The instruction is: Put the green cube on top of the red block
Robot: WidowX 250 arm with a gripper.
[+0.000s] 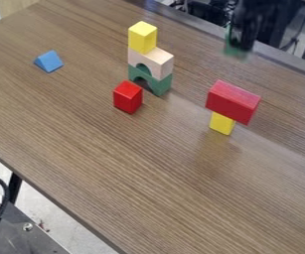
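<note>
The black gripper (242, 38) hangs at the upper right, near the table's far edge, shut on the green cube (235, 51), which shows at its lower end. Below it in the view, a long dark red block (233, 101) lies across the top of a yellow block (221, 123). The gripper and green cube are apart from this stack. A smaller bright red block (128, 97) stands on the table left of centre.
Left of the gripper stands a tower of a green arch (161, 85), a pale wooden arch (157, 61) and a yellow block (142, 37). A blue triangular block (49, 61) lies at the far left of the brown table (134, 173).
</note>
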